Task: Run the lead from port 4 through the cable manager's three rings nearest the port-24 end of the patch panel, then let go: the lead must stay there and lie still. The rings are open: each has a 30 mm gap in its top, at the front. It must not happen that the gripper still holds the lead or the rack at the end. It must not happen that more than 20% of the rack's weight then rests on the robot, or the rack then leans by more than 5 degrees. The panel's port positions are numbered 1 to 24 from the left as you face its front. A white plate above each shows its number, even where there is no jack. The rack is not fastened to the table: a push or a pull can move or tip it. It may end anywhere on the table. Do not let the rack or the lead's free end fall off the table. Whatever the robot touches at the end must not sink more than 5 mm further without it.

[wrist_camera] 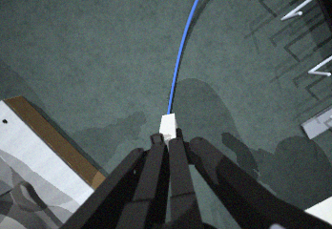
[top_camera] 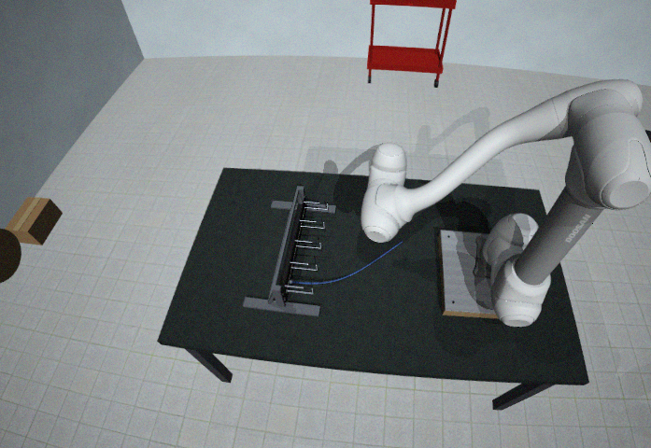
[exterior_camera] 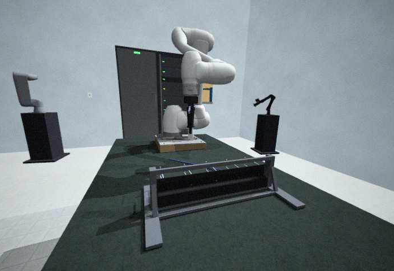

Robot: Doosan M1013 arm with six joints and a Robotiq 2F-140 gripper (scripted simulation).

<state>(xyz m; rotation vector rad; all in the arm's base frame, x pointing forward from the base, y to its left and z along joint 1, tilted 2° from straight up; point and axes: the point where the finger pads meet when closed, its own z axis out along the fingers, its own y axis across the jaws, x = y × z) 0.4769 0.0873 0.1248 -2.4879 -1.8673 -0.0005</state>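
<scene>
The blue lead (top_camera: 358, 272) (exterior_camera: 181, 161) (wrist_camera: 175, 72) lies flat on the dark table (top_camera: 389, 338). It runs from the rack's port-4 end in a curve toward the robot. The grey rack (top_camera: 284, 246) (exterior_camera: 210, 185) stands upright, its wire rings (top_camera: 312, 224) (wrist_camera: 326, 64) pointing toward the robot, and none of them holds the lead. My gripper (exterior_camera: 190, 138) (wrist_camera: 170, 124) is shut, pads together, and points down. It hangs well above the table over the lead's free end part. In the wrist view the pads hide the lead's tip. In the top view the wrist (top_camera: 384, 221) hides the gripper.
The robot's base plate (top_camera: 458, 274) (exterior_camera: 179, 145) (wrist_camera: 26, 148) sits on the table behind the gripper. The rack's foot (wrist_camera: 323, 121) lies to the right of the gripper in the wrist view. A red cart (top_camera: 405, 58), boxes and other robot stands are on the floor, off the table.
</scene>
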